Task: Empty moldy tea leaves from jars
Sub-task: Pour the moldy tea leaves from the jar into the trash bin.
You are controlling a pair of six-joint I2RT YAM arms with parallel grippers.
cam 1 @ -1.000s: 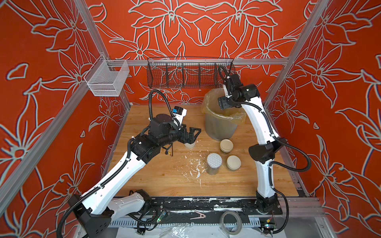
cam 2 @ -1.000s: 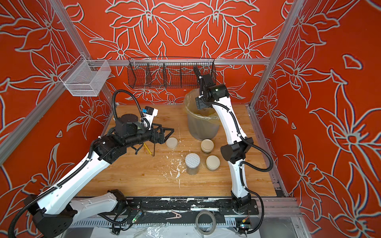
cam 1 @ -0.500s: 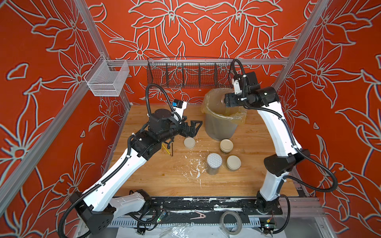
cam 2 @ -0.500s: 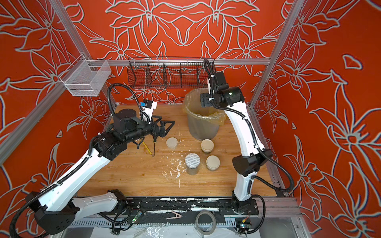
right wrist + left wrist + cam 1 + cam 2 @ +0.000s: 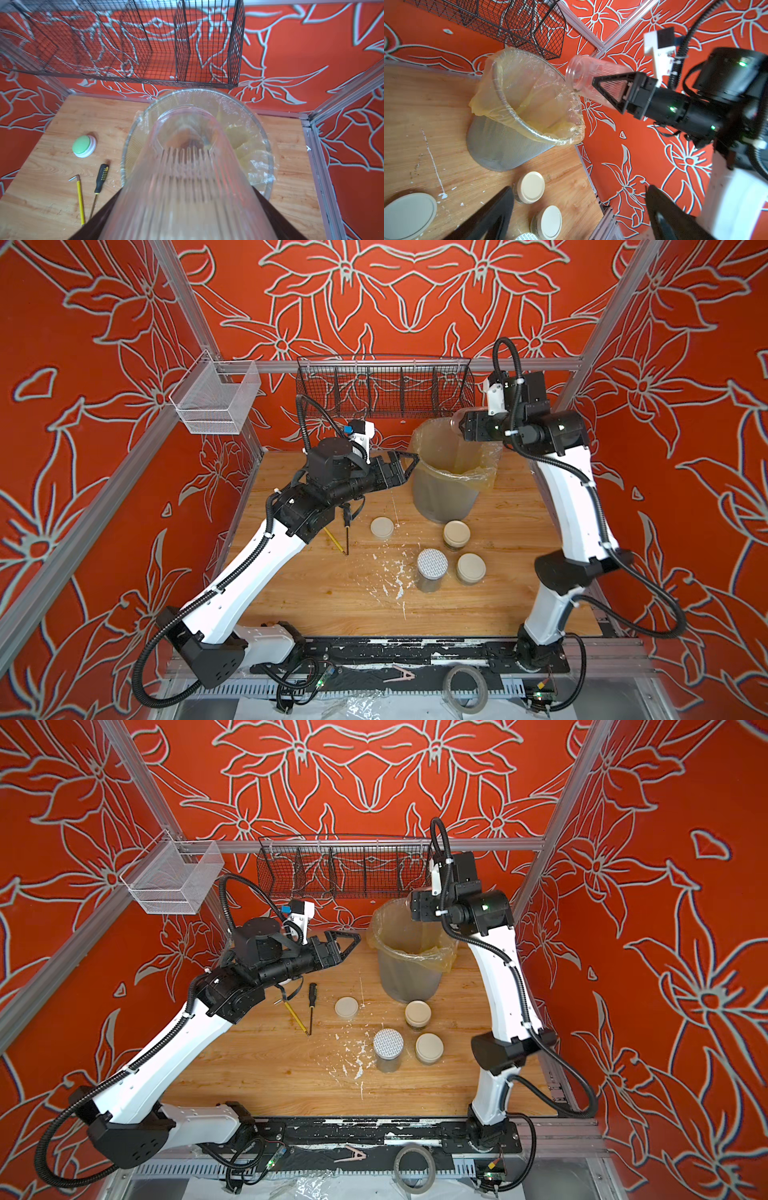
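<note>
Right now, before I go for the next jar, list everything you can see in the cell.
bin: 1, grey mesh with yellowish liner, back of table
open jar: 1, clear, lidless, tipped over the bin
loose lid: 1, cream, flat on table between screwdriver and jars
cream-lidded jars: 2, clear glass, in front of bin
dotted-lid jar: 1, white lid with grey dots, beside them
screwdriver: 1, black handle, on table
hex key: 1, yellow, beside screwdriver
button: 1, green on white, on table
wire basket: 1, black, back rail
mesh basket: 1, white, side rail
tape roll: 1, front ledge
left gripper: open, empty, near bin
right gripper: shut on open jar
</note>
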